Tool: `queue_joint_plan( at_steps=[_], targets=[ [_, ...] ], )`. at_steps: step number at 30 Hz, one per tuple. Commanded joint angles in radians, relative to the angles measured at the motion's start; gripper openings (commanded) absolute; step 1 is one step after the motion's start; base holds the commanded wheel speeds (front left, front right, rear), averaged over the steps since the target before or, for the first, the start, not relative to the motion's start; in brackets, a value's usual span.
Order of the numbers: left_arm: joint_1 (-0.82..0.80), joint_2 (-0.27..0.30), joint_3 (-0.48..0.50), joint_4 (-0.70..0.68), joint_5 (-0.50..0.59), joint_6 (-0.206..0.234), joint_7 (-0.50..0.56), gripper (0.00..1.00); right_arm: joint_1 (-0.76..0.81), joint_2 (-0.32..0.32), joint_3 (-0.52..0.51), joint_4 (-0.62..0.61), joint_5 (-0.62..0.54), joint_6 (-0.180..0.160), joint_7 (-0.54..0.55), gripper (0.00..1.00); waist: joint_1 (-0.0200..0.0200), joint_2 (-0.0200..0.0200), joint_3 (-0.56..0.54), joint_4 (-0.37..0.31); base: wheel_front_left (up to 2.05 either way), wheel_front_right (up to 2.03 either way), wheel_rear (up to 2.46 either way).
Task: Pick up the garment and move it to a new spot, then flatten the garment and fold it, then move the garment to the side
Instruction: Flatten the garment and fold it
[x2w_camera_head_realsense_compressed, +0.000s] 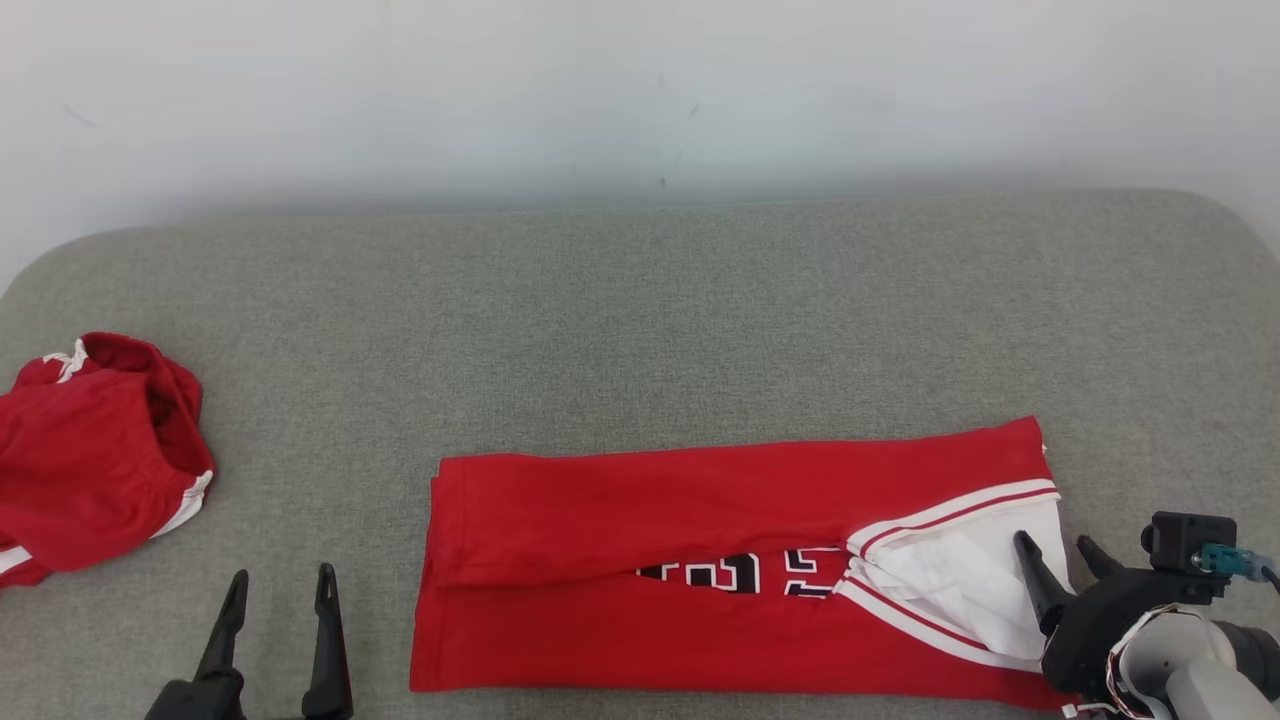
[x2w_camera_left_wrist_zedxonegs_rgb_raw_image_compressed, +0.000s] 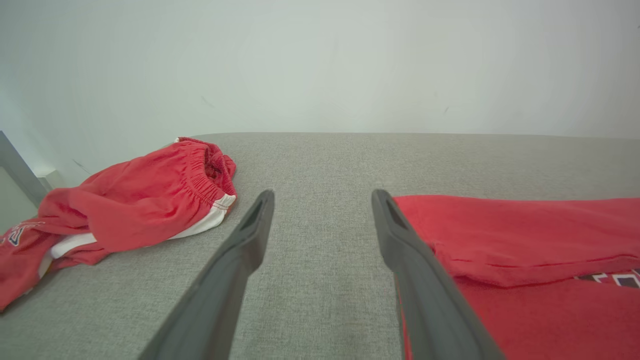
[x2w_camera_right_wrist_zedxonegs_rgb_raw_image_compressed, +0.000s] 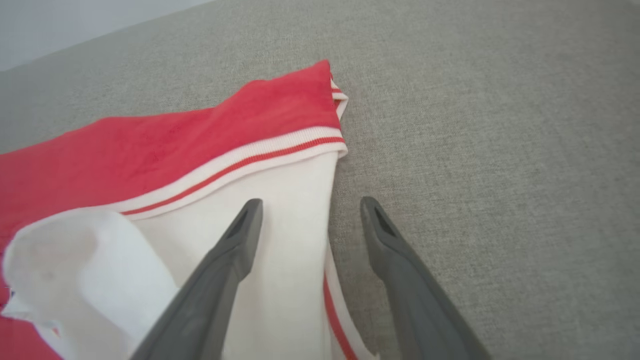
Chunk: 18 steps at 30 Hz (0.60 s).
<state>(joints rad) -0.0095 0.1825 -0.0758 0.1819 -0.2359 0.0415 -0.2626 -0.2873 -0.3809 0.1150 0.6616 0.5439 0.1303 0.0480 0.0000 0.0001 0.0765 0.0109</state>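
Note:
The garment (x2w_camera_head_realsense_compressed: 700, 570) is a red jersey with white trim and black lettering, lying folded into a long band across the near middle of the grey surface. Its white-lined right end (x2w_camera_right_wrist_zedxonegs_rgb_raw_image_compressed: 280, 210) spreads under my right gripper (x2w_camera_head_realsense_compressed: 1058, 558), which is open and empty just above that end. My left gripper (x2w_camera_head_realsense_compressed: 280, 590) stands open and empty to the left of the garment's left edge (x2w_camera_left_wrist_zedxonegs_rgb_raw_image_compressed: 500, 240), not touching it. In the left wrist view, the left gripper (x2w_camera_left_wrist_zedxonegs_rgb_raw_image_compressed: 322, 197) points over bare fabric surface.
A second red garment (x2w_camera_head_realsense_compressed: 95, 455) with white trim lies crumpled at the far left edge of the grey padded surface (x2w_camera_head_realsense_compressed: 640, 330); it also appears in the left wrist view (x2w_camera_left_wrist_zedxonegs_rgb_raw_image_compressed: 130, 200). A pale wall rises behind. Bare grey surface lies beyond the folded garment.

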Motion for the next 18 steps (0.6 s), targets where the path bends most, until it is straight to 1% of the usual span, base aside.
queue_joint_plan(
  at_steps=[1, 5, 8, 9, 10, 11, 12, 15, 18],
  targets=[
    [0.003, -0.005, 0.005, 0.004, 0.013, -0.009, -0.003, 1.0, -0.016, 0.002, 0.009, 0.027, -0.006, 0.0, 0.002, 1.0, 0.0, -0.0001, 0.002, 0.002, 0.0, 0.0, 0.0],
    [-0.002, -0.015, 0.017, 0.016, 0.031, -0.032, -0.003, 1.0, -0.05, 0.016, 0.051, 0.115, 0.019, 0.0, 0.037, 1.0, 0.0, -0.0001, 0.003, 0.005, 0.0, 0.0, 0.0],
    [-0.003, -0.026, 0.032, 0.022, 0.042, -0.042, -0.003, 1.0, -0.066, 0.021, 0.092, 0.153, 0.035, 0.0, 0.048, 1.0, 0.0, -0.0001, 0.003, 0.006, 0.0, 0.0, 0.0],
    [-0.003, -0.029, 0.036, 0.025, 0.043, -0.046, -0.003, 1.0, -0.07, 0.023, 0.107, 0.164, 0.044, 0.0, 0.056, 0.97, 0.0, -0.0001, 0.003, 0.006, 0.0, 0.0, 0.0],
    [-0.003, -0.032, 0.039, 0.028, 0.046, -0.051, -0.003, 1.0, -0.074, 0.025, 0.121, 0.172, 0.055, 0.001, 0.064, 0.49, 0.0, -0.0001, 0.003, 0.006, 0.0, 0.0, 0.0],
    [-0.003, -0.035, 0.043, 0.029, 0.047, -0.051, -0.003, 1.0, -0.077, 0.028, 0.134, 0.178, 0.066, 0.001, 0.068, 0.07, 0.0, -0.0001, 0.003, 0.005, 0.0, 0.0, 0.0],
    [-0.004, -0.038, 0.046, 0.032, 0.05, -0.056, -0.003, 1.0, -0.08, 0.027, 0.144, 0.181, 0.077, 0.001, 0.07, 0.0, 0.0, -0.0001, 0.002, 0.005, 0.0, 0.0, 0.0],
    [0.0, -0.047, 0.056, 0.037, 0.063, -0.06, -0.003, 1.0, -0.09, 0.007, 0.164, 0.199, 0.108, 0.0, 0.059, 0.0, 0.0, -0.0001, -0.005, 0.003, 0.0, 0.0, 0.0],
    [0.011, -0.054, 0.065, 0.041, 0.073, -0.065, -0.003, 1.0, -0.097, -0.04, 0.161, 0.229, 0.126, -0.002, 0.03, 0.0, 0.0, -0.0001, -0.018, 0.0, 0.0, 0.0, 0.0]
  ],
)
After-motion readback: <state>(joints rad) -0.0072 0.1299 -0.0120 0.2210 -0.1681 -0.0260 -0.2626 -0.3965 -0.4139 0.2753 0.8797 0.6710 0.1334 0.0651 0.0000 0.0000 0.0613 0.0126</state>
